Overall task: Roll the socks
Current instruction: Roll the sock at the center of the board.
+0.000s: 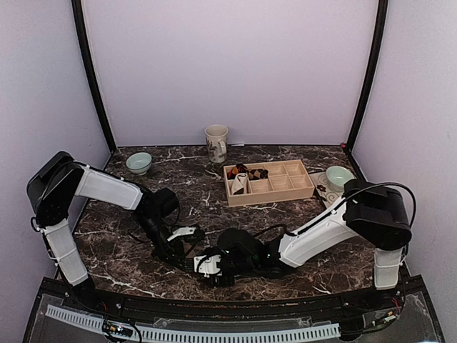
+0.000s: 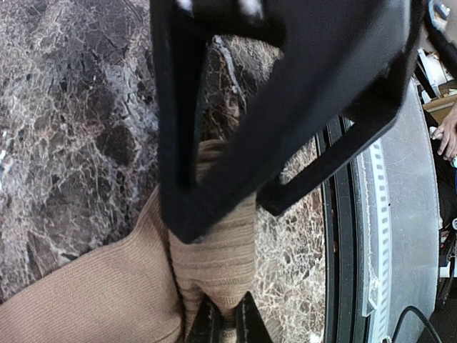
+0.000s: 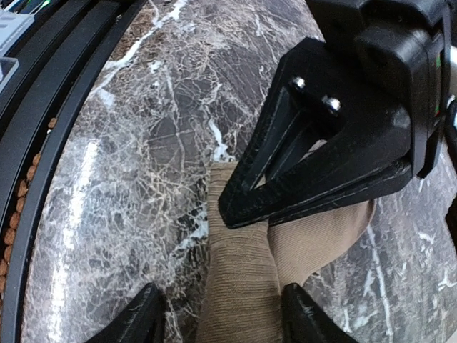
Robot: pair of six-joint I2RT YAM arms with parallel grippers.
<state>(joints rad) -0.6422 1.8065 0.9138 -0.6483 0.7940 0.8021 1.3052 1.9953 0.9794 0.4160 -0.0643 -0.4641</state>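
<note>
The tan sock (image 3: pixel 243 286) is laid near the middle of the tabletop's (image 1: pixel 178 164) near edge. Its bunched end is clenched in the left tool (image 2: pixel 228 323). The right tool (image 3: pixel 221 318) is shown released, one finger set either side of the ribbed fabric. From above, the sock is mostly hidden beneath both tools. The print on the mug (image 1: pixel 216 143) and the contents of the tray (image 1: pixel 271 198) cannot be made out.

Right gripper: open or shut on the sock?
Open. The right gripper straddles the sock; a gap shows between one finger and the fabric.
</note>
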